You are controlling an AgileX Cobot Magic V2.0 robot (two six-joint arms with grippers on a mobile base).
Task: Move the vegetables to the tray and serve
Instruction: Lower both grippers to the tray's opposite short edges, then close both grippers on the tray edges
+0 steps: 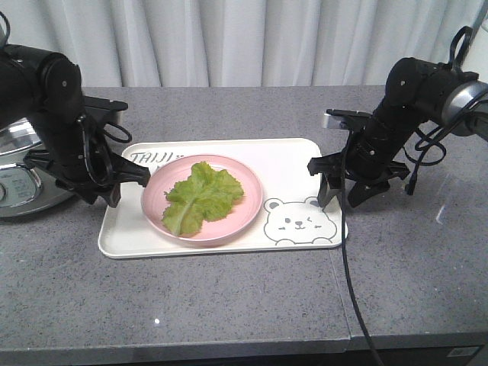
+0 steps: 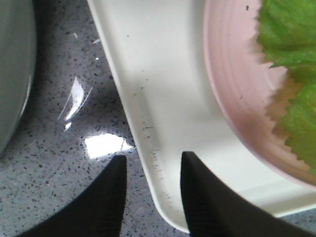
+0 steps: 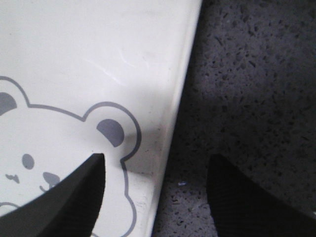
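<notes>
lettuce [image 1: 202,197] on pink plate [image 1: 155,201] atop tray [image 1: 290,157]

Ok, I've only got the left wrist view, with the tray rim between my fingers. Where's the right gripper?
Observer: The right gripper is open, straddling the tray's opposite short rim beside the bear.
Operator: Is the plate fully inside the tray?
Observer: Yes, the plate sits whole within the rim, toward the left gripper's end, hiding part of the lettering.
Operator: And that grey shape at my left edge?
Observer: A round silver appliance on the counter, just outside that gripper.
</notes>
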